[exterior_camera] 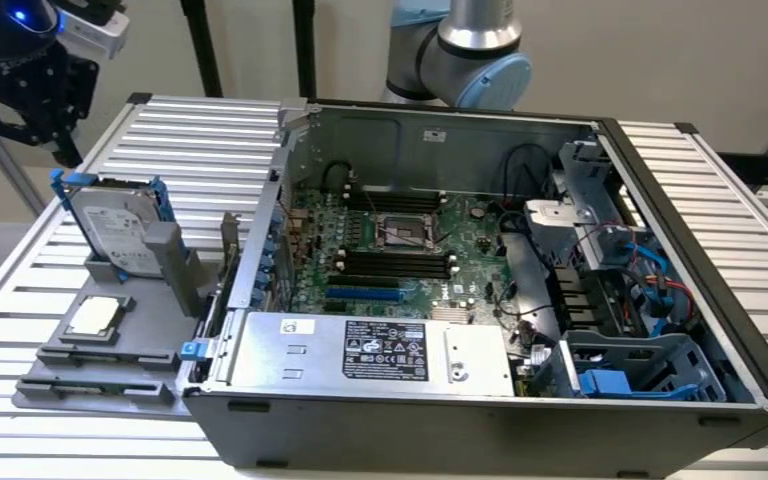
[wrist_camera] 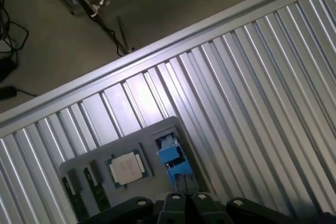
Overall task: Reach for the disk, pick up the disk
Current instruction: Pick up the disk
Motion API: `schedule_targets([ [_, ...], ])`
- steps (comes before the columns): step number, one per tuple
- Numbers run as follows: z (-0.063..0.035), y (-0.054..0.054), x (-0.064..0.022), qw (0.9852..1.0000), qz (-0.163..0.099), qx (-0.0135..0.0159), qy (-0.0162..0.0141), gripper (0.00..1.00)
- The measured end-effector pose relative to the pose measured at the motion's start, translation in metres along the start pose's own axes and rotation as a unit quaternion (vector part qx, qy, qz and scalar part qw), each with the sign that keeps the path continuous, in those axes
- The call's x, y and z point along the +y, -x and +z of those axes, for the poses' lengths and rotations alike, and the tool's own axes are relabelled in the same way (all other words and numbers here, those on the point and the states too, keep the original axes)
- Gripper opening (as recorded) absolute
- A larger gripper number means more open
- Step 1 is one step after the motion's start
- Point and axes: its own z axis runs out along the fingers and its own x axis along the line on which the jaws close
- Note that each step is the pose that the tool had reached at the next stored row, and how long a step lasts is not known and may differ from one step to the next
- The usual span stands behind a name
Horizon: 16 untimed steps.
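The disk (exterior_camera: 115, 228) stands upright on its edge in a grey holder (exterior_camera: 157, 275) on the slatted table, to the exterior view's left of the open computer case. It is silver-grey with a white label and a bright blue carrier around it. My gripper (exterior_camera: 24, 140) hangs above and to the exterior view's left of the disk, apart from it, shut and holding nothing. In the wrist view the disk's blue carrier (wrist_camera: 171, 157) is seen from above, just beyond the black gripper body at the picture's edge.
A small square silver chip (exterior_camera: 96, 316) (wrist_camera: 126, 168) lies on the grey tray (exterior_camera: 91, 370) beside the disk. The open computer case (exterior_camera: 491, 250) with motherboard and power supply box (exterior_camera: 371, 350) stands close to the disk's right in the exterior view. The table edge (wrist_camera: 131, 56) drops to the floor.
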Motion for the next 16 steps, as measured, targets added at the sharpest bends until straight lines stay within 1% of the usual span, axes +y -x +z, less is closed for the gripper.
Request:
schedule_targets([
  [2, 0.0000, 0.0000, 0.0000, 0.9998, -0.018, 0.0006, -0.0001, 0.11],
  [4, 0.0000, 0.0000, 0.0000, 0.9994, -0.036, 0.0011, -0.0005, 0.11],
  [6, 0.0000, 0.0000, 0.0000, 0.9985, -0.054, 0.0011, -0.0019, 0.11],
  [8, -0.0001, 0.0000, 0.0000, 0.9974, -0.072, 0.0013, -0.0032, 0.11],
  [10, 0.0000, 0.0000, 0.0000, 0.9959, -0.091, 0.0013, -0.0048, 0.11],
  [12, 0.0000, 0.0000, 0.0000, 0.9940, -0.109, 0.0014, -0.0060, 0.11],
  [16, 0.0000, 0.0000, 0.0000, 0.9895, -0.144, 0.0019, -0.0075, 0.11],
])
